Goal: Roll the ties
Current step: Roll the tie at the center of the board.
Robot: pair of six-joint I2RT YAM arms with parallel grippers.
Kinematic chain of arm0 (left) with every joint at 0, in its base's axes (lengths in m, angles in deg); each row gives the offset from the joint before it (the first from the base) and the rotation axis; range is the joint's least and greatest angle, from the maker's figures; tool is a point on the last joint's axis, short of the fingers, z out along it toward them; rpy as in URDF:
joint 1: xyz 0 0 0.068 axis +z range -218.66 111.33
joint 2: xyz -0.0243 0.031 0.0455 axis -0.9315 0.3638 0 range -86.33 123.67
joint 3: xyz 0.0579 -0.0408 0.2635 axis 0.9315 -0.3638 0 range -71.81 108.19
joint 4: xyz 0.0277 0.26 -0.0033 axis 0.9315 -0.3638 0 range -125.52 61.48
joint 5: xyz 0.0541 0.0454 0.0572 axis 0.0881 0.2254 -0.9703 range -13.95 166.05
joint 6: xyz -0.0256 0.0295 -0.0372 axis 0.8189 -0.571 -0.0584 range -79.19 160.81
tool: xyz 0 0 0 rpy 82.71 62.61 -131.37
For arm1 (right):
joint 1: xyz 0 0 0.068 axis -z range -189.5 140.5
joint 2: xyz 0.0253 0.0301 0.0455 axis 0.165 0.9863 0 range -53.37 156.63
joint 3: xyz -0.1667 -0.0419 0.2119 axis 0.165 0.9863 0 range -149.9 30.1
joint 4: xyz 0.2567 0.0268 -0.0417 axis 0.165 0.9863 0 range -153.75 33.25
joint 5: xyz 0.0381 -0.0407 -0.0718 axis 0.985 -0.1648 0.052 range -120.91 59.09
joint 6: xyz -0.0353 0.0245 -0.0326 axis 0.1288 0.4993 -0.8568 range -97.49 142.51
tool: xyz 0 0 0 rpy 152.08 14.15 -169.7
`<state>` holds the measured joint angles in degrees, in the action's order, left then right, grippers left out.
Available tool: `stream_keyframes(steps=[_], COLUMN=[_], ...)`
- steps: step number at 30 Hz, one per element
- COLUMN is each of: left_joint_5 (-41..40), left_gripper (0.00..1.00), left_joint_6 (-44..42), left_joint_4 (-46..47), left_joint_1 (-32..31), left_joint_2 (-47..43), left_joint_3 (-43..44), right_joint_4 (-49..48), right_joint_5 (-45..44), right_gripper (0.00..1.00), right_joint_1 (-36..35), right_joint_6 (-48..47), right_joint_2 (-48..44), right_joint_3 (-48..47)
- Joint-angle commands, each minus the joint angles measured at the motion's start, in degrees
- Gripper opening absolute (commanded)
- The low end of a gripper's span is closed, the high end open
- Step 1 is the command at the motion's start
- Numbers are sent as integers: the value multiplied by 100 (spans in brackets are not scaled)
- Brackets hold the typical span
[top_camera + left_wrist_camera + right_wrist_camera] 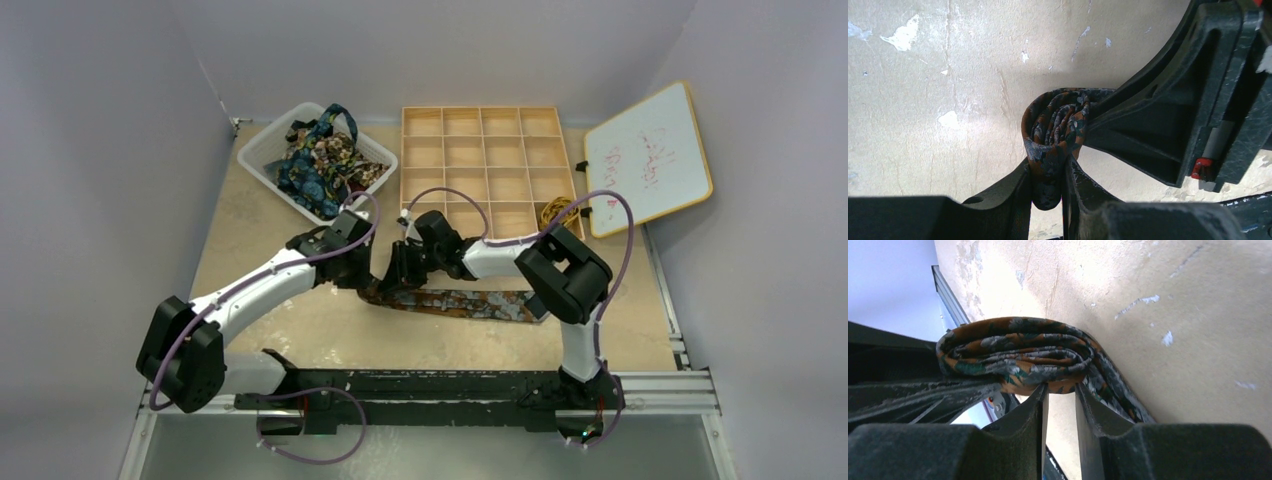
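Observation:
A dark brown tie (470, 303) with orange-grey blotches lies flat across the table's middle, its left end wound into a roll (1055, 120). My left gripper (1048, 167) is shut on the roll's lower part, with fabric filling the gap between its fingers. My right gripper (1061, 388) meets the same roll (1018, 352) from the other side. Its jaws stand narrowly apart and the tips nip the roll's edge. In the top view both grippers, left (362, 270) and right (397, 268), crowd together over the tie's left end and hide the roll. More ties (320, 160) fill a basket.
The white basket (262, 150) stands at the back left. A wooden compartment tray (490, 150) sits at the back middle, with a yellow coil (555, 211) in its near right cell. A whiteboard (650, 160) leans at the back right. Purple cables loop over both arms.

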<state>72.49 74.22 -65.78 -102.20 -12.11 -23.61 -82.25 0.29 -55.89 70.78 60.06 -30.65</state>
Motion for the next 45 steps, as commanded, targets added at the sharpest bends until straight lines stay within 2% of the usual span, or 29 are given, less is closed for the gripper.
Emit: stream_keyframes(steps=[1, 8, 14, 22, 26, 29, 33, 45], left_joint_5=[-397, -865, -1484, -2239, -2473, -2512, -2321, -955], left_gripper=[15, 14, 13, 18, 25, 37, 47, 69], left_joint_6=[115, 254, 510, 918, 1158, 1280, 1280, 956], left_joint_4=[-241, -290, -526, -1068, -1276, -1366, -1265, 195], left_joint_1=[-157, -527, -1067, -1713, -2046, -2261, -2444, -2465], left_joint_2=[8, 93, 453, 1052, 1444, 1705, 1971, 1838], left_joint_3=[296, 448, 709, 1168, 1456, 1690, 1915, 1499], right_joint_4=[294, 509, 577, 778, 812, 871, 848, 727], right_joint_5=[-145, -830, -1243, -1412, -1415, -1423, -1433, -1186], right_gripper=[29, 33, 35, 37, 37, 38, 40, 41], right_joint_1=[164, 490, 1046, 1385, 1417, 1422, 1439, 1457], right_joint_6=[-290, -216, -55, -33, -30, -40, -36, -109], right_joint_2=[-731, -1658, -2459, -2966, -3040, -3084, -3155, -3054], right_joint_3=[202, 1016, 1683, 1939, 1957, 1975, 2067, 2162])
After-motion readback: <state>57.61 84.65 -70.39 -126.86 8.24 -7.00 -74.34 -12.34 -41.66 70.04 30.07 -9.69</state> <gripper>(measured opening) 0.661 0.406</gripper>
